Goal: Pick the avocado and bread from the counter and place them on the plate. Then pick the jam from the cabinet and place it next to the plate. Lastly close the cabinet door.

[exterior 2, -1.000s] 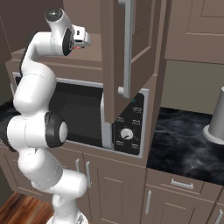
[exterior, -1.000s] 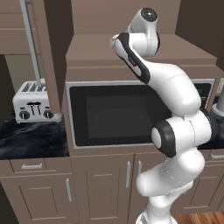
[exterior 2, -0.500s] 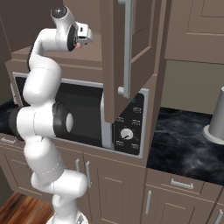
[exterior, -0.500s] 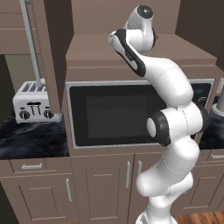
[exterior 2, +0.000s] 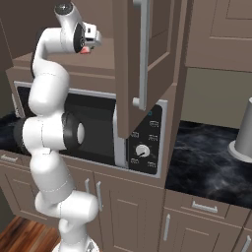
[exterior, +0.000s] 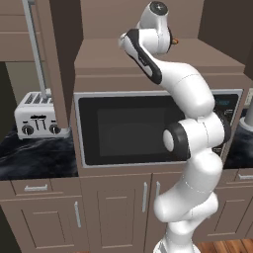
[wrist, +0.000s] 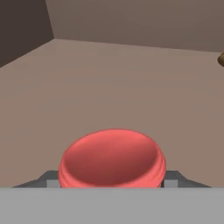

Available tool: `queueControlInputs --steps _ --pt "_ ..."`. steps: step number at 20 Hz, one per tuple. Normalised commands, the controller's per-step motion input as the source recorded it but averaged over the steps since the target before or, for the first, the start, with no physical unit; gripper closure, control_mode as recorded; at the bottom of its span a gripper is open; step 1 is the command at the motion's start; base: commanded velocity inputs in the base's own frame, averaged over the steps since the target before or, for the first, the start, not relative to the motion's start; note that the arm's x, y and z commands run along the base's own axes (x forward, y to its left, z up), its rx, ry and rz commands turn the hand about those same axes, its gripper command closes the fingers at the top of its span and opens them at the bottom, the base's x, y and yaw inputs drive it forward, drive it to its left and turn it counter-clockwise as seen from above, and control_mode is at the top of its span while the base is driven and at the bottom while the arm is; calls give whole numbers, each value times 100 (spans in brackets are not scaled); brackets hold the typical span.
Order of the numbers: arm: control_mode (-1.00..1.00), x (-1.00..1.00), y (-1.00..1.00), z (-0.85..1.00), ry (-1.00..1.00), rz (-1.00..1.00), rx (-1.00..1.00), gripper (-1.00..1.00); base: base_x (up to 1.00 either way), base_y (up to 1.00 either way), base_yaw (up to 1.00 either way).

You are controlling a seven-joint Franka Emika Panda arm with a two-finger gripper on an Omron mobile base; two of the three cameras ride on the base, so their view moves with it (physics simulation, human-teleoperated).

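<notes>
Two pincer (wrist: 113, 183) fingers (wrist: 173, 178) clasp the upright jam (wrist: 112, 159), its top facing up.

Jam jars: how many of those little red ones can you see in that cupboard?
1. The jam sits on the cabinet shelf above the microwave, between the gripper's fingers. Others may be hidden elsewhere.

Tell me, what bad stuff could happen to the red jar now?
The tool sits around the jam low on its sides, so the jar might slip or tip when lifted. The open cabinet door hangs close beside the arm, so swinging the jar out could bump it.
</notes>
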Motion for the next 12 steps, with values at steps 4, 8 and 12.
queueControlInputs --steps 4,8,12 --pt "-100 -1 -5 -74 2 0 7 100 0 0 0" --pt "-100 -26 -21 -61 -4 -4 11 100 0 0 0" --pt "-100 -72 -28 -81 -19 -6 4 100 0 0 0"
